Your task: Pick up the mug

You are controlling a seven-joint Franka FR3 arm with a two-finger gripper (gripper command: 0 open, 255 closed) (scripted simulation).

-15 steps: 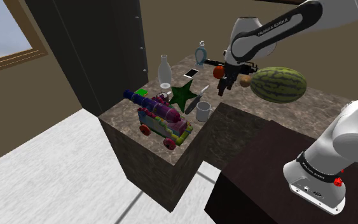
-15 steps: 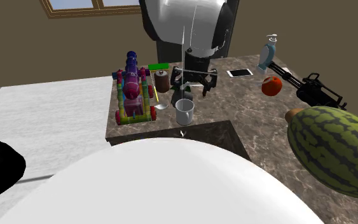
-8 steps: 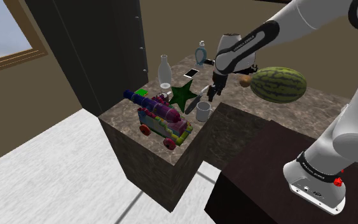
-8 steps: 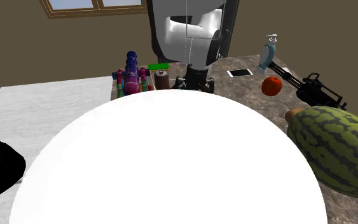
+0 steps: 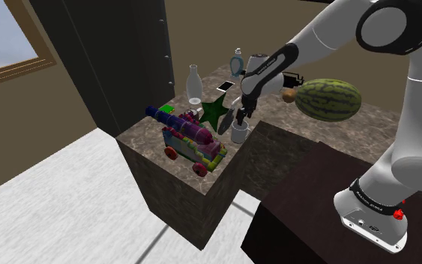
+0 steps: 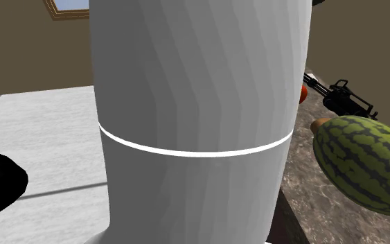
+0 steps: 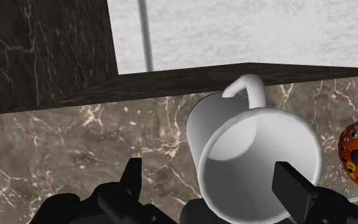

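tool (image 5: 239,119) lowered to just above mug (image 5: 239,134) | arm (image 6: 193,104) now blocks second exterior view

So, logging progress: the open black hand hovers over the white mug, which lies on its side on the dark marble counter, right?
No, the white mug stands upright on the dark marble counter under the open black hand, as the wrist view shows.

the white arm (image 5: 318,34) rises from its base, arches over and bends down at the wrist to the black end effector (image 5: 239,120), which points steeply downward. its two fingers (image 7: 131,181) stand wide apart. a broad white link (image 6: 193,104) stands upright in the second exterior view.
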